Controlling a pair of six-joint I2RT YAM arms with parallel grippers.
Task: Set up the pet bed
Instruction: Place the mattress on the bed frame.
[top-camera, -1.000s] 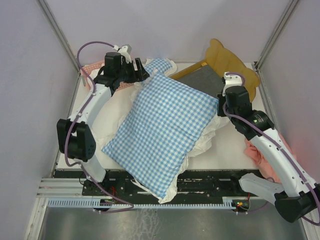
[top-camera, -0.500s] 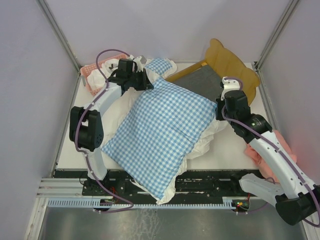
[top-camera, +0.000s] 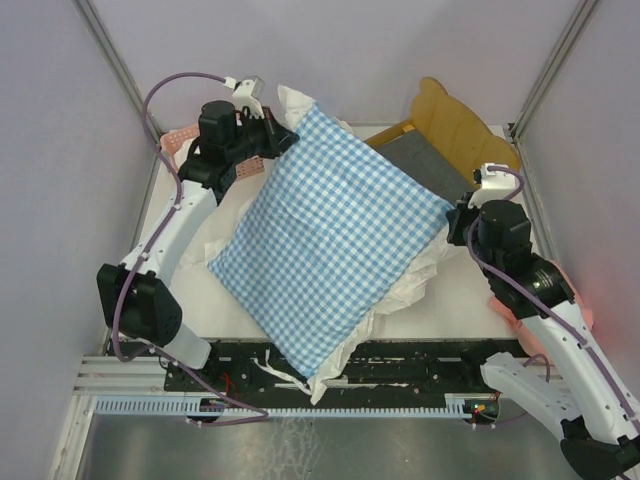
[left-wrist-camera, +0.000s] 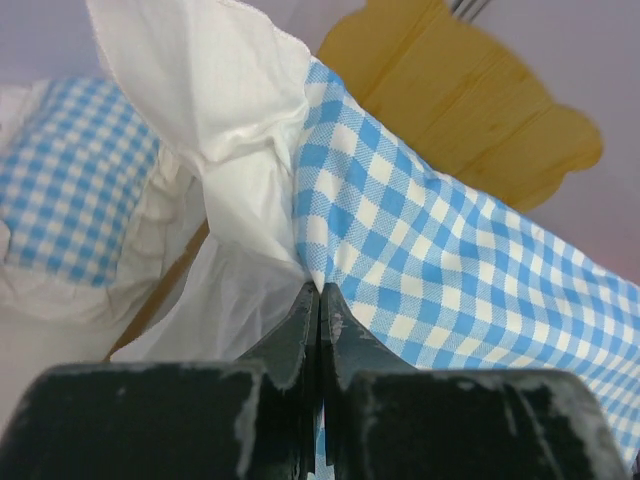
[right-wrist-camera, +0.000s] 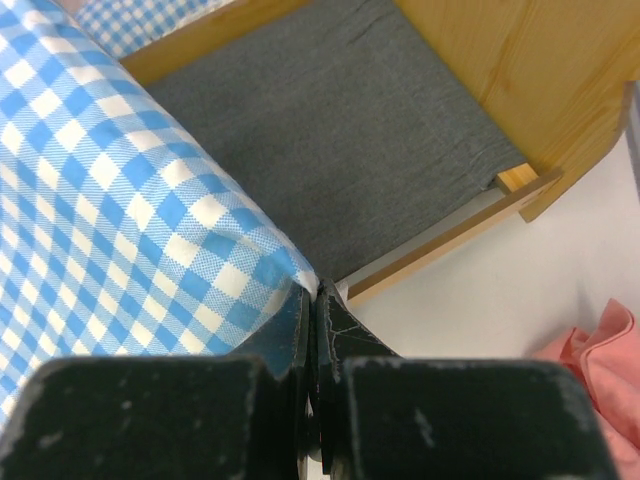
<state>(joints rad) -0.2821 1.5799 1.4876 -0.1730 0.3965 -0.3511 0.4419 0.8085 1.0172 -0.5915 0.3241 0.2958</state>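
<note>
My left gripper (left-wrist-camera: 318, 298) is pinched shut on the cushion's (top-camera: 335, 240) far corner, where blue-white gingham meets a crumpled white ruffle (left-wrist-camera: 215, 110). My right gripper (right-wrist-camera: 314, 300) is clamped tight on the neighbouring corner, and the puffy cushion hangs stretched between them. The bed (top-camera: 465, 130) sits at the table's (top-camera: 450, 300) far right, partly hidden by the cushion: pale wood, wavy headboard (left-wrist-camera: 470, 110), flat dark grey fabric base (right-wrist-camera: 330, 130).

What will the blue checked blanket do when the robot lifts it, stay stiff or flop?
Probably flop: the blanket drapes between the left gripper and right gripper, each pinching a corner. It seems light, since thin pinches carry it. Its white ruffle hangs loose, so it may drag or snag.
</note>
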